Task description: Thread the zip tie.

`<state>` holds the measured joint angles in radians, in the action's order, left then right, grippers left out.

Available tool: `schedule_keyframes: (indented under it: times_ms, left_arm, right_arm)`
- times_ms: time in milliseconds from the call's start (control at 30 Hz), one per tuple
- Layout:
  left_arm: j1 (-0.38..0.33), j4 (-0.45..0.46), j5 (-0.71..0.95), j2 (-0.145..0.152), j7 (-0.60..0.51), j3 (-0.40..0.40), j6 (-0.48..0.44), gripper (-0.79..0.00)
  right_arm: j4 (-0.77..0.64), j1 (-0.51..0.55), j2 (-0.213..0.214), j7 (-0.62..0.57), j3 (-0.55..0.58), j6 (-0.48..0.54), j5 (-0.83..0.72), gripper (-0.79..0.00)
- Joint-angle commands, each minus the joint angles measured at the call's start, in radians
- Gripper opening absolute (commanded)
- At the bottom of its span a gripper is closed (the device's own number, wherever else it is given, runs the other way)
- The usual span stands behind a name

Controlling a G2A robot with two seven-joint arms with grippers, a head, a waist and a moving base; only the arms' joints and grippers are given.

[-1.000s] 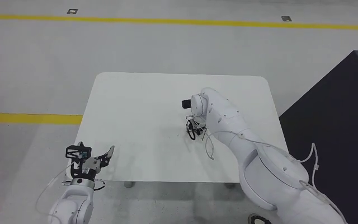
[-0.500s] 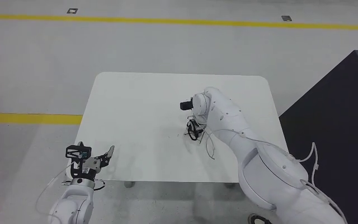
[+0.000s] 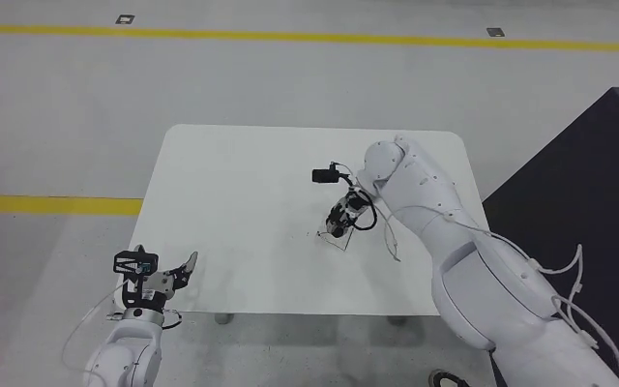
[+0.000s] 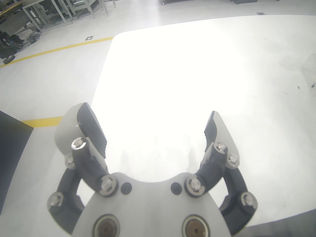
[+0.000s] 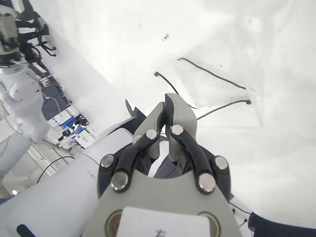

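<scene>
Three black zip ties, one clear plastic sheet, one white table.

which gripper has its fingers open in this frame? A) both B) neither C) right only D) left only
D: the left gripper has its fingers wide apart with nothing between them, while the right gripper has its fingers pressed together on nothing.

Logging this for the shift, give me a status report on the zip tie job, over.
Left gripper open at table near edge. Right gripper shut and empty. Zip ties on clear sheet beside it, none blocking.
</scene>
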<state>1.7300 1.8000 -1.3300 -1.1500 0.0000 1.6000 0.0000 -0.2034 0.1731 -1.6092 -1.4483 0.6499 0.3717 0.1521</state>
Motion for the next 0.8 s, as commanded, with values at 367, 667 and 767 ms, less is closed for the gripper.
schedule_keyframes:
  times_ms: [367,667,767]
  left_arm:
    - [0.0,0.0,0.0,0.0,0.0,0.0,0.0,0.0]
    - [0.0,0.0,0.0,0.0,0.0,0.0,0.0,0.0]
    - [0.0,0.0,0.0,0.0,0.0,0.0,0.0,0.0]
  right_arm:
    - [-0.232,0.062,0.112,-0.039,-0.04,-0.096,0.029,-0.727]
    - [-0.276,0.064,0.109,-0.003,-0.05,-0.136,0.072,-0.653]
    - [-0.264,0.061,0.103,0.003,-0.061,-0.153,0.093,-0.65]
